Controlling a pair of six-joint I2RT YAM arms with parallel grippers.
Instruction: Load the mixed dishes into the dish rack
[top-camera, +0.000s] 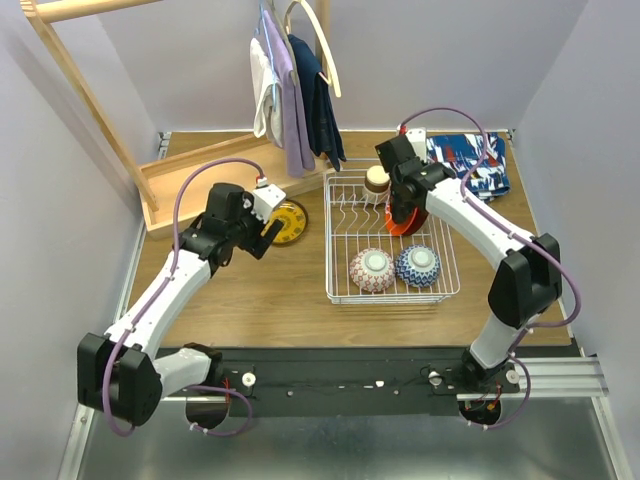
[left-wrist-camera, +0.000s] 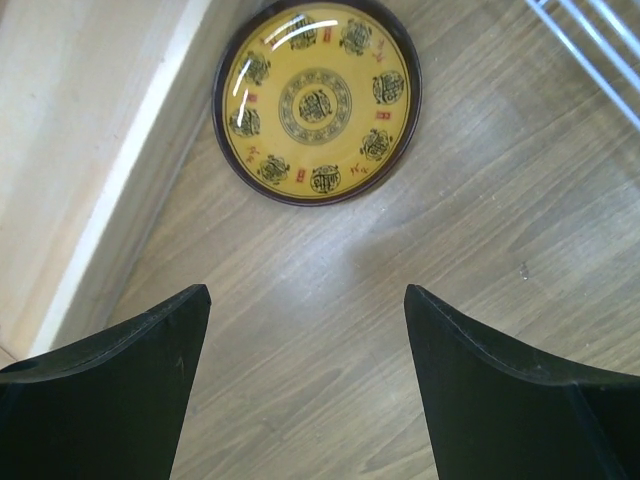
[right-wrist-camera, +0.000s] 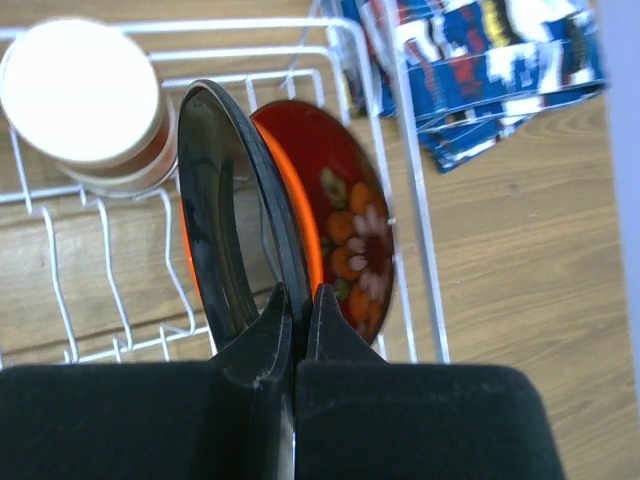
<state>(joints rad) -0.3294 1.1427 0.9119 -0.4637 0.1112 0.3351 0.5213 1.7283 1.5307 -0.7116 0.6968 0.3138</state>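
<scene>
The white wire dish rack (top-camera: 340, 295) holds a pink bowl (top-camera: 372, 269), a blue bowl (top-camera: 417, 265), a grey-beige cup (top-camera: 377, 179) and a red floral plate (right-wrist-camera: 350, 215) standing on edge. My right gripper (right-wrist-camera: 298, 300) is shut on the rim of a black plate (right-wrist-camera: 225, 230), upright among the tines just left of the red floral plate, with an orange edge showing behind it. My left gripper (left-wrist-camera: 305, 300) is open and empty above the table. The yellow-patterned plate (left-wrist-camera: 316, 100) lies flat just ahead of it, also in the top view (top-camera: 288, 222).
A wooden frame (top-camera: 160, 190) borders the yellow plate on the left, its base (left-wrist-camera: 90, 150) close to the plate. A blue-red patterned cloth (top-camera: 470, 160) lies right of the rack. Clothes (top-camera: 295, 90) hang at the back.
</scene>
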